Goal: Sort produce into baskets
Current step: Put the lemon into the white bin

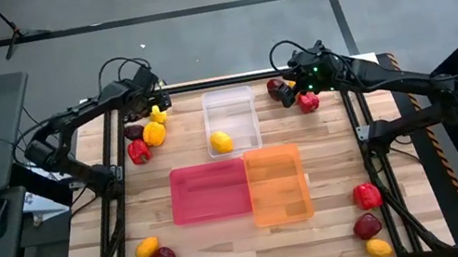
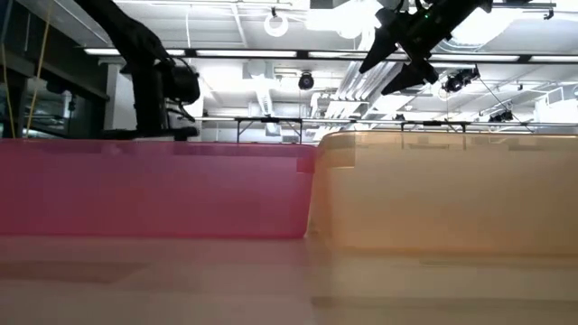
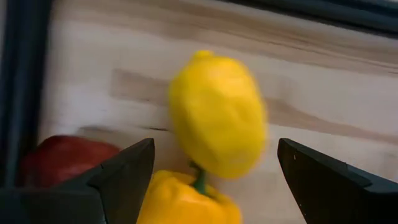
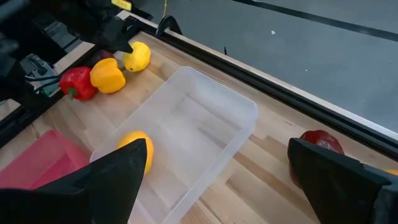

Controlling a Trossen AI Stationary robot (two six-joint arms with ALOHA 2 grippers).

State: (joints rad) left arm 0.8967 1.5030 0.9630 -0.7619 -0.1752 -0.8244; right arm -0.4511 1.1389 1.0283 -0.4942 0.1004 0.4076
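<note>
My left gripper is open at the far left of the table. In the left wrist view its fingers stand on either side of a yellow citrus without touching it. Beside the citrus lie a yellow pepper and a dark red piece. My right gripper is open and empty at the far right, above a maroon piece and a red pepper. The clear bin holds one yellow citrus. The pink bin and the orange bin stand side by side, nearer.
A red pepper lies near the left group. Three pieces lie at the near left and three at the near right. The black frame rails run along the table's sides. The low view shows the pink and orange bin walls.
</note>
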